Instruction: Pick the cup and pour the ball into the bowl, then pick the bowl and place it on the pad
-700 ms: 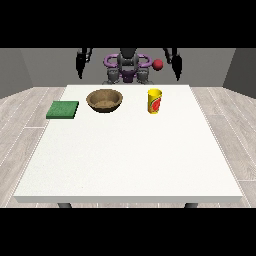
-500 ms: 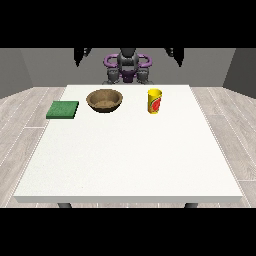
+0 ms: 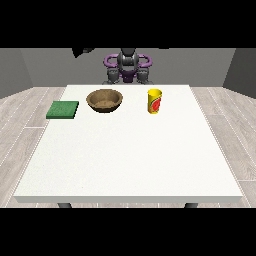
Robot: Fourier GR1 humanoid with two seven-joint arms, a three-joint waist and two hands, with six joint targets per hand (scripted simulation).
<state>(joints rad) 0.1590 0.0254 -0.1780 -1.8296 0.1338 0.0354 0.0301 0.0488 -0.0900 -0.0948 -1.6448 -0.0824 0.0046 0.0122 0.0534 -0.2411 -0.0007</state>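
yellow cup with red label [image 3: 155,101] upright near table's [image 3: 125,165] far edge, untouched | brown wooden bowl [image 3: 104,100] beside, flat green pad [image 3: 63,109] at left edge | ball unseen | finger state: cannot tell, hands barely in view | risk: tipping cup on approach, spilling ball outside bowl

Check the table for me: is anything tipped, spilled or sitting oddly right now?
Nothing stands out. The yellow cup stands upright, the wooden bowl sits level beside it, and the green pad lies flat near the table's edge at the view's left. No ball or spill shows on the table.
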